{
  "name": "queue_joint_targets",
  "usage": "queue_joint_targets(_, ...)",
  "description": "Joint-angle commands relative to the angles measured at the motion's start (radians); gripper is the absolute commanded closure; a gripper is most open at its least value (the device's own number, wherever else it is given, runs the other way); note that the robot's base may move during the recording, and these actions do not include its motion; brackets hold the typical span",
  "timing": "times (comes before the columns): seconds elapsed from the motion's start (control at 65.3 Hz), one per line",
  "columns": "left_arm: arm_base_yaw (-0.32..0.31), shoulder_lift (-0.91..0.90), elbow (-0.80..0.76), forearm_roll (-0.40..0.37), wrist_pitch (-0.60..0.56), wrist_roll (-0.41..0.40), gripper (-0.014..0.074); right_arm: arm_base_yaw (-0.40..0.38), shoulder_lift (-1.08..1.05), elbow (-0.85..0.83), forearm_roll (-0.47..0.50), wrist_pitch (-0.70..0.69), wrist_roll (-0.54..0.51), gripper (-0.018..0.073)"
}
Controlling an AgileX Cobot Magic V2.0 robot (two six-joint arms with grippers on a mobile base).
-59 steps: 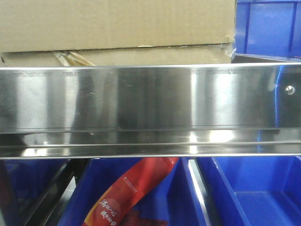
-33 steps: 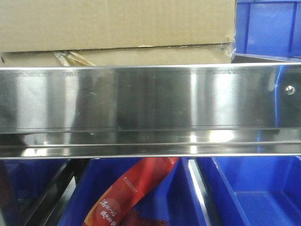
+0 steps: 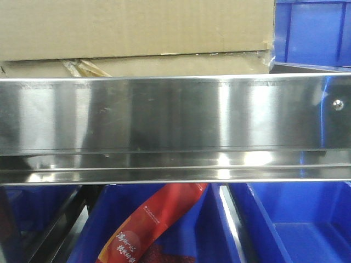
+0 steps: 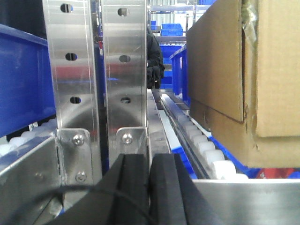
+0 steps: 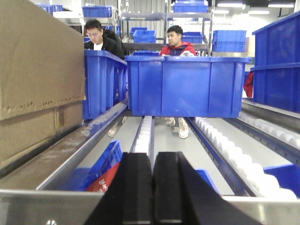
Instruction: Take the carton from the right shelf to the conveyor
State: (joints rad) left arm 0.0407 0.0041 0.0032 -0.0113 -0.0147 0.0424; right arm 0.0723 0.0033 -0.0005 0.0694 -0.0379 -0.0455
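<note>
The carton (image 3: 137,27) rests on the right shelf (image 3: 175,115), just behind the broad front rail. In the front view it fills the upper left and centre, with a tuft of amber tape (image 3: 82,67) at its lower edge. To its right stands a blue bin (image 3: 312,33), and a screw head (image 3: 338,103) marks the rail's right end. The conveyor is not in the front view. Handling assessment: the corrugated walls should be stiff enough to take a sideways squeeze but are likely to dent under a narrow point load. The plain card surface should offer fair friction, while the glossy tape would be slippery and is best avoided. The contents, and therefore the weight, cannot be determined. The box is too wide for one claw, so the probable hold is both arms pressing on opposite side faces, low down where the doubled flap edge (image 4: 243,70) stiffens the wall. The left gripper (image 4: 150,187) sits low at rail height beside the steel uprights (image 4: 75,70), pointing into the shelf. Its black fingers are pressed together on nothing, and the carton's left face (image 4: 220,65) stands near, on its right, without contact. The right gripper (image 5: 153,187) is posed the same way, level and pointing inward along the roller track (image 5: 225,145), with its fingers closed flush and empty. The carton's right face (image 5: 37,61) lies to its left, and a second blue bin (image 5: 185,86) sits ahead. The carton therefore lies between the two arms, and neither is touching it.
</note>
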Motion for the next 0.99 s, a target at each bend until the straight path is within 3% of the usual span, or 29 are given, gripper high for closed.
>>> queue_joint_targets(0.0, -0.002, -0.004, -0.003, -0.006, -0.047, 0.006, 0.0604, 0.001, -0.003, 0.000, -0.001, -0.056, -0.009, 0.0627)
queue_joint_targets(0.122, 0.000, -0.004, -0.003, -0.010, -0.149, 0.006, 0.0604, 0.001, -0.003, 0.000, -0.001, -0.126, -0.009, 0.0627)
queue_joint_targets(0.214, 0.000, -0.004, -0.012, -0.010, -0.225, 0.006, 0.0604, 0.001, -0.003, -0.033, -0.001, -0.094, -0.009, 0.0627)
queue_joint_targets(0.306, 0.000, -0.004, -0.115, -0.004, -0.134, 0.006, 0.0584, 0.001, -0.003, -0.128, -0.001, 0.002, -0.009, 0.0627)
queue_joint_targets(0.413, 0.000, 0.005, -0.274, 0.035, 0.015, 0.006, 0.0486, 0.001, -0.003, -0.256, -0.001, 0.099, -0.009, 0.0621)
queue_joint_targets(0.474, 0.000, 0.040, -0.378, 0.054, 0.107, 0.006, 0.0403, 0.001, 0.007, -0.325, -0.001, 0.131, -0.009, 0.0559)
queue_joint_targets(0.597, 0.000, 0.142, -0.574, 0.063, 0.285, 0.006, 0.0258, 0.001, 0.072, -0.432, -0.001, 0.144, -0.009, 0.0295)
queue_joint_targets(0.765, 0.000, 0.293, -0.760, 0.052, 0.393, 0.006, 0.0178, 0.001, 0.174, -0.515, -0.001, 0.142, -0.009, -0.0003)
queue_joint_targets(0.872, -0.025, 0.371, -0.818, 0.032, 0.402, 0.006, 0.0171, 0.001, 0.242, -0.542, 0.002, 0.144, -0.009, 0.0001)
queue_joint_targets(0.979, -0.138, 0.441, -0.870, 0.017, 0.448, 0.019, 0.0171, 0.014, 0.318, -0.599, 0.092, 0.205, -0.009, 0.0001)
